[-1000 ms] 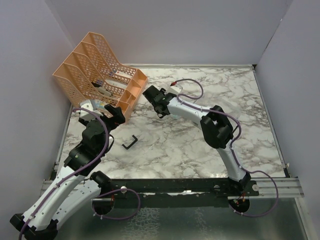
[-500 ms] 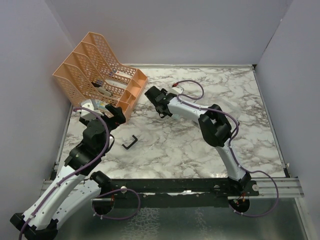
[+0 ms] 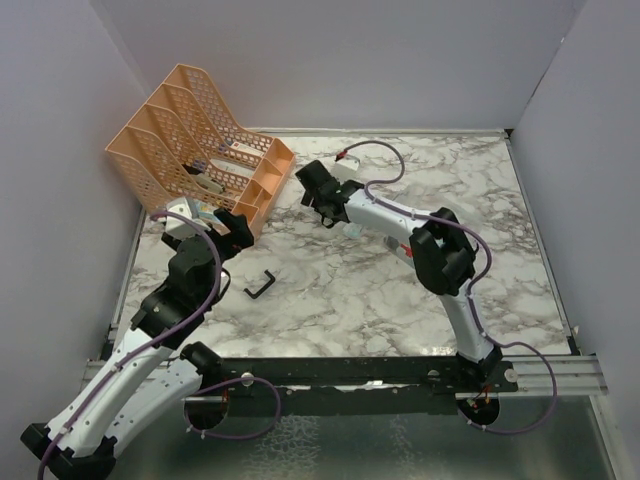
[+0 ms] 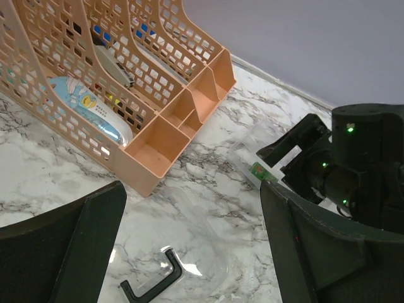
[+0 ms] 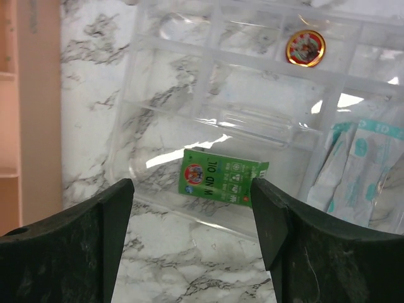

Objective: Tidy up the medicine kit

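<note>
Medicine kit (image 5: 214,57) cut off top/R, clear plastic faint

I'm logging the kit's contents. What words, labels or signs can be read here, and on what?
"WIND OIL": green box in the clear medicine kit.
Round red-and-gold tin: lettering too small to read.
Teal-and-white sachets: print too blurred.
Blue-and-white tube in the peach rack: print too blurred.
</note>
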Robot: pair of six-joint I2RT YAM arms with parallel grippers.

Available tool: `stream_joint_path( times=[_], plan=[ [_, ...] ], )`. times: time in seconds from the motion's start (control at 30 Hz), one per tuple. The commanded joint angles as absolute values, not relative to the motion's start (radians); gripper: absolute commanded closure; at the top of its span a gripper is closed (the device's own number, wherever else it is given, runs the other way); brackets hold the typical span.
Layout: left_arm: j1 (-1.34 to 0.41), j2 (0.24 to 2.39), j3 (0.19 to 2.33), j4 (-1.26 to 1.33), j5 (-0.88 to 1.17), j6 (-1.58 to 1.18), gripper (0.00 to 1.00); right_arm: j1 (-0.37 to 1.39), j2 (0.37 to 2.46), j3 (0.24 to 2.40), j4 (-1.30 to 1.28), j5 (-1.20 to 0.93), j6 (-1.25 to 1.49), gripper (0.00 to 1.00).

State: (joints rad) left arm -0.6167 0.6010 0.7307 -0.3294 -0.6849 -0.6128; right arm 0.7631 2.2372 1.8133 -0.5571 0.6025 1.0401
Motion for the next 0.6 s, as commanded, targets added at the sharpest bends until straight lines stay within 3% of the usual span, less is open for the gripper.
stream_joint_path(
  times=[0.0,0.17,0.33,0.57],
  plan=[
    [-0.620,0.619,0.743,-0.308,-0.639,-0.586,0.10,0.747,2.146,1.803,-0.457,0.420,0.715,0.25],
    [-0.621,0.653,0.761,-0.316,-0.601,-0.566,0.10,0.745,2.091,1.705,-0.495,0.290,0.448,0.25],
    [-0.622,0.667,0.761,-0.305,-0.582,-0.564,0.10,0.747,1.997,1.519,-0.333,0.106,0.261,0.26],
    [-0.622,0.677,0.764,-0.309,-0.594,-0.555,0.10,0.746,2.040,1.529,-0.281,0.131,0.147,0.34]
  ],
)
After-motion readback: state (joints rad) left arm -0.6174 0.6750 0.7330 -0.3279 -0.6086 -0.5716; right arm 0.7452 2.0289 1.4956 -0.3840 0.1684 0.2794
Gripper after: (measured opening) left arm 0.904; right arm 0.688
